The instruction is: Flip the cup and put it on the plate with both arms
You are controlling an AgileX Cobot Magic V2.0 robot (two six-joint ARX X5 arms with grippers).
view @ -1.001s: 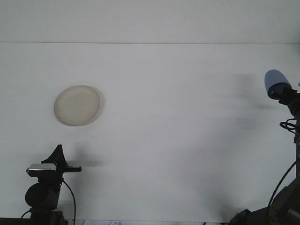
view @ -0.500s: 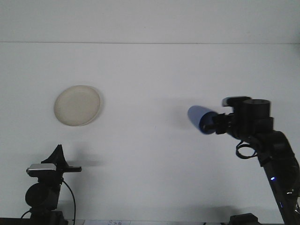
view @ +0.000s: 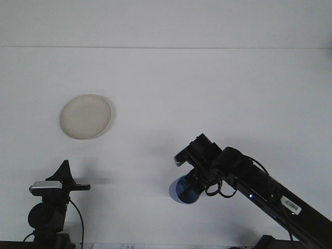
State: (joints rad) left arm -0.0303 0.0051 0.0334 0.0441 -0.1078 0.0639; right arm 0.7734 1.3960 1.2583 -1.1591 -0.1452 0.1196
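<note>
While your left claw (view: 83, 187) is sitting low at the near left edge, its fingers are too dark for you to tell whether they are parted or closed. Up and just right of it, well apart, the plate (view: 85, 116) is lying bare on the table (view: 207, 93). Far to its right, your right claw (view: 194, 182) is gripping the blue cup (view: 182, 192), which is pointing down and leftward off its tip.
</note>
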